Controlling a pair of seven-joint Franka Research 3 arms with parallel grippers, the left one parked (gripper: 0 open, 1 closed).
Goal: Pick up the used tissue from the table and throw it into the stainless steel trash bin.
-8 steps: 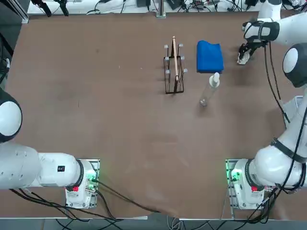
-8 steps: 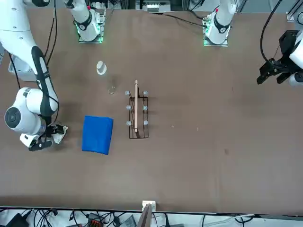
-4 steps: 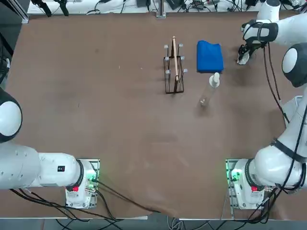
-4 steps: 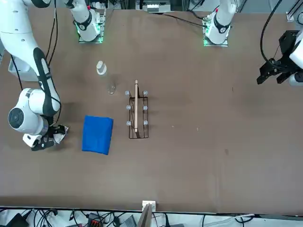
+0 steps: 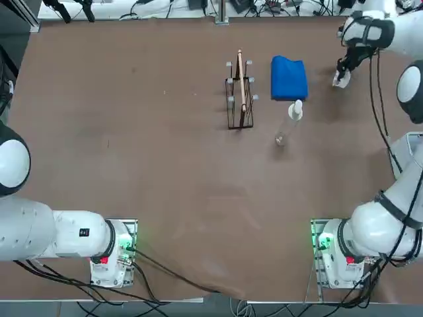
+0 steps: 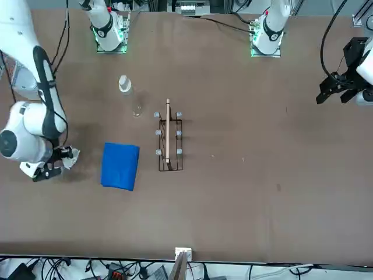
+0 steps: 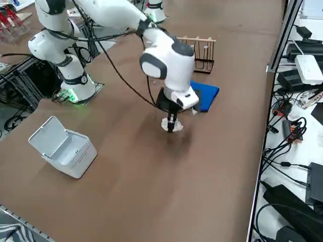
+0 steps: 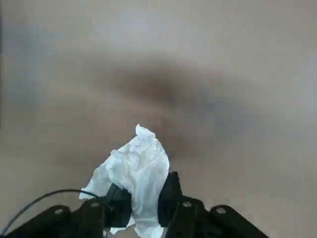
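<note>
Between the two dark fingers [image 8: 171, 191] of the right end effector [image 8: 144, 198], the used tissue [image 8: 134, 174] is sitting pinched, its crumpled white wad bulging out past the tips. From the wrist view the brown surface behind it is looking soft and shadowed, so I am judging that the wad is hanging clear of the table [image 5: 132, 132] rather than lying on it; from the side view the tissue [image 7: 171, 123] is showing just under the end effector [image 7: 171, 121] with its shadow close beneath, so the gap seems small.

From overhead, the tissue [image 5: 341, 79] is sitting near the table's far right corner, just beside the blue cloth [image 5: 289, 77] on that cloth's right-edge side. Nearer the robot than the cloth, the clear bottle with a white cap [image 5: 291, 119] is standing upright, and the wire rack [image 5: 240, 96] is standing toward the middle of the far edge.

The stainless steel trash bin [image 7: 63, 149] is resting with its lid tipped open near the table's right edge, well apart from the tissue and closer to the robot's base.

To my eye the pick-up step is done and the carry is in hand. The next move calls for lifting higher, swinging the arm back along the right edge until the wad is hanging over the bin's open mouth, clear of the raised lid, and only then spreading the fingers.
</note>
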